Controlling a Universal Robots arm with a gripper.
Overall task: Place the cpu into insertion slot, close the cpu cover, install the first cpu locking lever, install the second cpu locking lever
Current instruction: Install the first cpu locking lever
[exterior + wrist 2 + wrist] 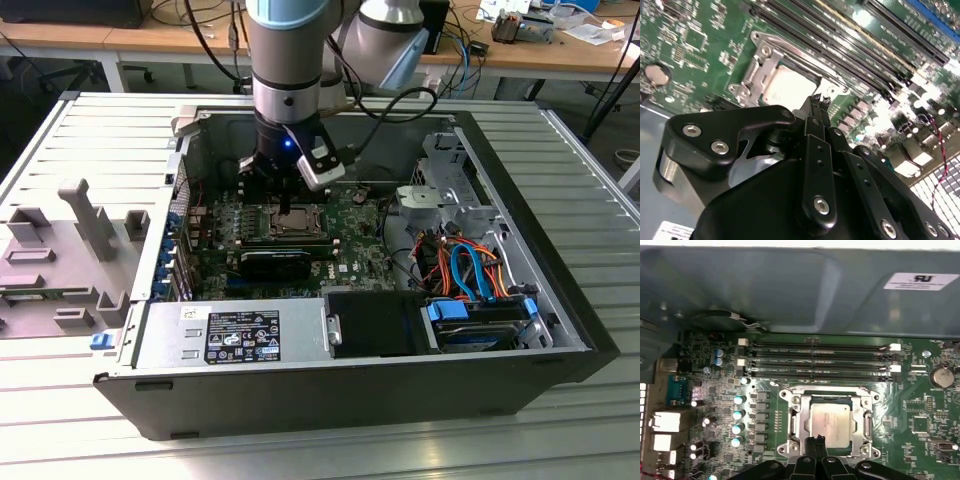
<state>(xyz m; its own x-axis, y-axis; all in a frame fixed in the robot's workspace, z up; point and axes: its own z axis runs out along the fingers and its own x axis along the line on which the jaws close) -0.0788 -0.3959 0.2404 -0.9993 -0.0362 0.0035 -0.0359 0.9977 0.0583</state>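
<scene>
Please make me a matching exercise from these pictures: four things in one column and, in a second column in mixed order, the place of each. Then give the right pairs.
1. small silver-grey square cpu
2. round silver coin battery
3. grey fixture plate with upright posts
4. black gripper

A. outside the black computer case, at the exterior view's left
B. within the silvery metal cpu cover
C. flat on the green board, apart from the cover
D. low at the cover's edge

Pairs: 1-B, 2-C, 3-A, 4-D
</scene>
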